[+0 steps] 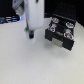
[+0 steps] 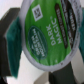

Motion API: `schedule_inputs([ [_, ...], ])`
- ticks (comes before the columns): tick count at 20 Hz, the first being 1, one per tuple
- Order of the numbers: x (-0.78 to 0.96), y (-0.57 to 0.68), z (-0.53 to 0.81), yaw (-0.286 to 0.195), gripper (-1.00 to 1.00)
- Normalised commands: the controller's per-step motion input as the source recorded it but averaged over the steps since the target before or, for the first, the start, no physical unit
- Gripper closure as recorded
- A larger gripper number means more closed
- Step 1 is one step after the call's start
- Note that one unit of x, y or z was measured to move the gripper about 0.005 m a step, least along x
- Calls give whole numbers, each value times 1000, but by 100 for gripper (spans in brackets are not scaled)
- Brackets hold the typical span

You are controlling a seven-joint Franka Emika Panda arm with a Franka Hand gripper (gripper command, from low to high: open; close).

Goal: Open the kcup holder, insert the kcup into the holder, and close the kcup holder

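The tool (image 1: 30, 34) hangs just above the worktop (image 1: 30, 65), closed on the kcup (image 2: 47, 36); in the wrist view its green fingers (image 2: 11, 42) press the pod's sides. The holder (image 1: 61, 34) stands near, on the exterior view's right of the tool, with pods seemingly in slots on its top. The pod could tilt or miss a slot if released off-centre. Free slots are too blurred to make out.

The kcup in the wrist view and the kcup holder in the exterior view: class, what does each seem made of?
The kcup: a glossy printed lid, probably foil or film, with a white rim that looks like plastic. The kcup holder: black and boxy, probably matte plastic or coated metal; too blurred to tell which.
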Motion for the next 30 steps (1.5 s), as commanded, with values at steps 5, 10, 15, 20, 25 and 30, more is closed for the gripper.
schedule_inputs([
  [5,28,662,496,12,100],
  [10,39,670,443,4,100],
  [15,37,670,326,13,100],
  [20,34,657,190,23,100],
  [25,14,641,39,33,100],
  [30,36,625,0,41,100],
])
